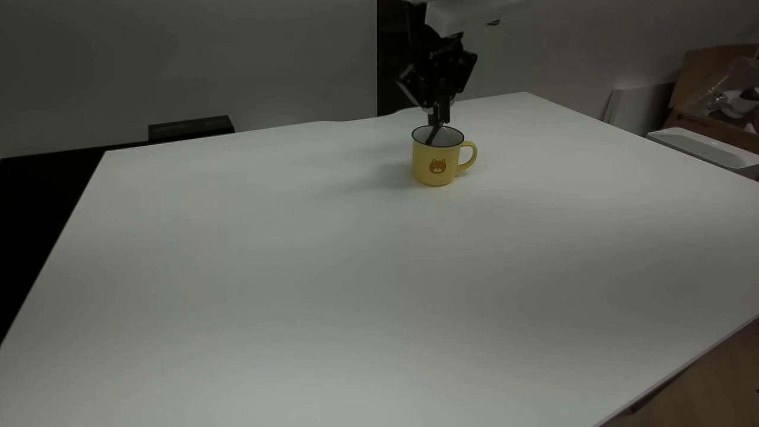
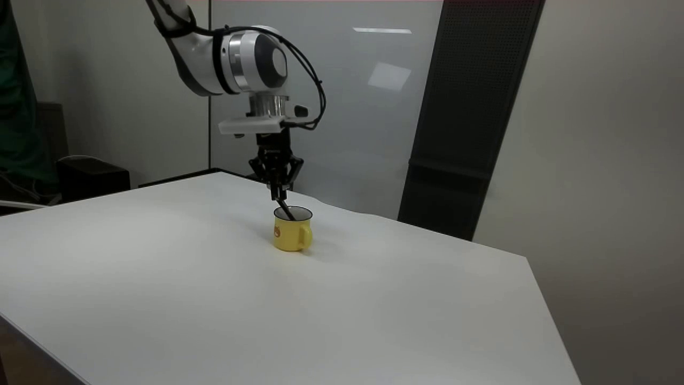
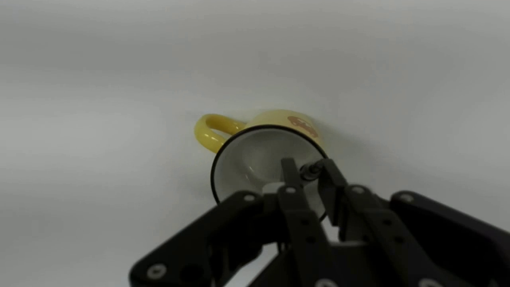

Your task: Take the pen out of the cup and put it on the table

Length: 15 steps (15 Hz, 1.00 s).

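Note:
The yellow cup [image 1: 424, 169] stands upright on the white table [image 1: 320, 284]. Its dark rim and handle show in both exterior views [image 2: 290, 239]. The wrist view looks down into the cup [image 3: 263, 118]. The dark pen [image 1: 433, 135] leans inside the cup, its upper end at my fingertips [image 2: 287, 211]. My gripper [image 2: 278, 198] points down just above the rim. In the wrist view its fingertips [image 3: 308, 161] are close together, with the pen [image 3: 308, 172] filling the narrow gap between them. The right fingertip covers part of the pen. The pen's lower end is hidden in the cup.
The cup stands near the table's back edge in an exterior view. A cardboard box [image 1: 699, 83] and a white tray-like object [image 1: 705, 147] are beyond the table's right edge. A dark box [image 2: 92, 176] sits behind the table. A whiteboard and wall stand behind the arm.

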Tool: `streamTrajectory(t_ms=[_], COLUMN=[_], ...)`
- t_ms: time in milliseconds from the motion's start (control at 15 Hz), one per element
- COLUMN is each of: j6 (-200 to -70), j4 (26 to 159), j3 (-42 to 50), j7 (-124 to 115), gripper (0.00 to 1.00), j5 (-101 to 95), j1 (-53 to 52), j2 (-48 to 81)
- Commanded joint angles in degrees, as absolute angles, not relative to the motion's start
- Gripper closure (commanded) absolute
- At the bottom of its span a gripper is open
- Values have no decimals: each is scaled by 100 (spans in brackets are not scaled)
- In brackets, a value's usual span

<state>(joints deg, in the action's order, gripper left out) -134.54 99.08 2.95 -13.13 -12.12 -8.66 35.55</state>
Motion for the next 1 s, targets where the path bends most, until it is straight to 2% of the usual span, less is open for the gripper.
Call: streamTrajectory(t_ms=[0,533,933], j6=[-13370,-13460,-14115], j4=[10207,10768,11217], j3=[310,73,141], j7=[-1315,-1034,-1332], gripper=[95,95,95], j5=[-1285,-1687,-2645], j1=[-954,-1232,-1402], j2=[3028,2125,1907])
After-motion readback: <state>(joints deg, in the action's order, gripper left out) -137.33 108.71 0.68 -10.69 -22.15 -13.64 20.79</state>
